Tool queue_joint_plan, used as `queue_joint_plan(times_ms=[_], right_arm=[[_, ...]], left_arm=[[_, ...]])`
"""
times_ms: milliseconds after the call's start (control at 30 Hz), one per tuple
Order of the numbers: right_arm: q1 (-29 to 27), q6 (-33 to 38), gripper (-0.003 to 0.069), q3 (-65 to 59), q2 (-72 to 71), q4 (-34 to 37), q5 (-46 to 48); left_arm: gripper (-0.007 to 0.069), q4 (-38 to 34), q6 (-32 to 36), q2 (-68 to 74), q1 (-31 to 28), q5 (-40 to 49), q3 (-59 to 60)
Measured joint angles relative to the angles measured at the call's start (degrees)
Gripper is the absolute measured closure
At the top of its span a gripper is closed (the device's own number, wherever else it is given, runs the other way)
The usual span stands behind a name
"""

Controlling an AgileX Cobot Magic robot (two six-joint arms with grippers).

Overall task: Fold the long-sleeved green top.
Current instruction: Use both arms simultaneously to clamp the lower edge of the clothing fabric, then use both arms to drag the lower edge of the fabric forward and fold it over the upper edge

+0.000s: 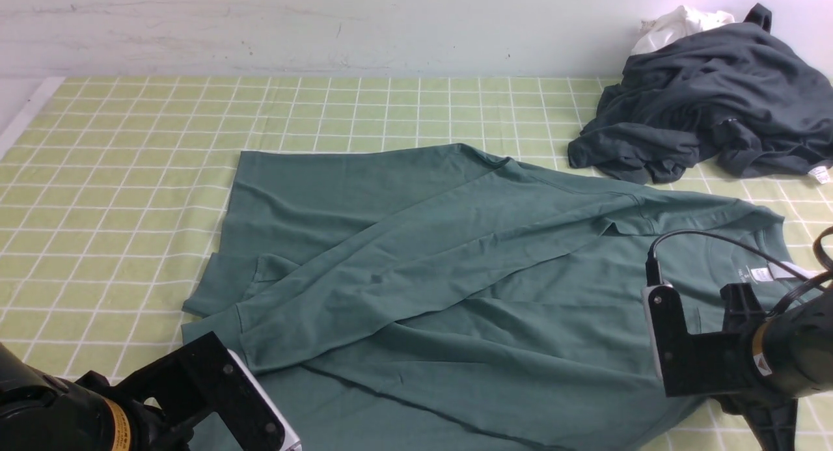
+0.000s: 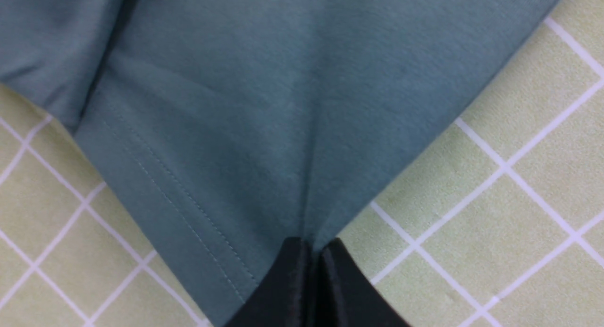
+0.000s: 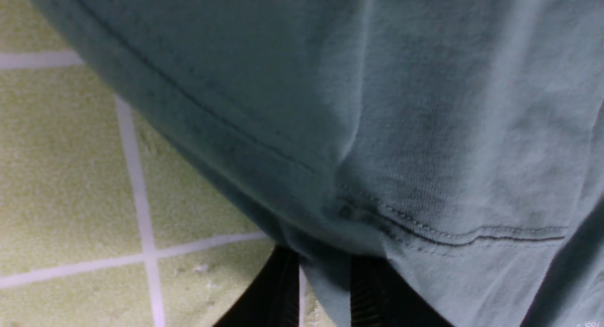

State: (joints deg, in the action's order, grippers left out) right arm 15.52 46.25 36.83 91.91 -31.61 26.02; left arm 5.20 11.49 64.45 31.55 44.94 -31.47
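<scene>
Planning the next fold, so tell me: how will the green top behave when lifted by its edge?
Probably floppy: the top lies in soft wrinkles, and creases fan from its pinched corner. Likely light: the knit looks thin. It should sag between grips, as its sleeve drapes limply.

- You have a crumpled heap of dark charcoal-grey garments (image 1: 709,103) at the far right.
- A small white crumpled cloth (image 1: 677,25) peeks from behind that heap, touching it.
- Underneath, you see a yellow-green tablecloth with white grid lines (image 1: 130,151).
</scene>
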Motion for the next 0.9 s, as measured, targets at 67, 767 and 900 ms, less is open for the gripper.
queue_joint_plan(times_ms=[67, 767, 900], right_arm=[[0.0, -0.34, 0.0505, 0.1, 0.15, 0.0, -0.21], [-1.71, -22.76, 0.066, 2.89, -11.71, -4.76, -0.16], [-5.34, -30.46, 0.066, 10.11, -5.58, -6.41, -6.48]], left_arm=[[0.0626, 0.0, 0.0, 0.0, 0.0, 0.0, 0.0], [0.0625, 12.16, -21.41, 2.47, -7.22, -1.99, -17.09], [0.0625, 12.52, -22.16, 12.5, -11.69, -8.11, -23.59]])
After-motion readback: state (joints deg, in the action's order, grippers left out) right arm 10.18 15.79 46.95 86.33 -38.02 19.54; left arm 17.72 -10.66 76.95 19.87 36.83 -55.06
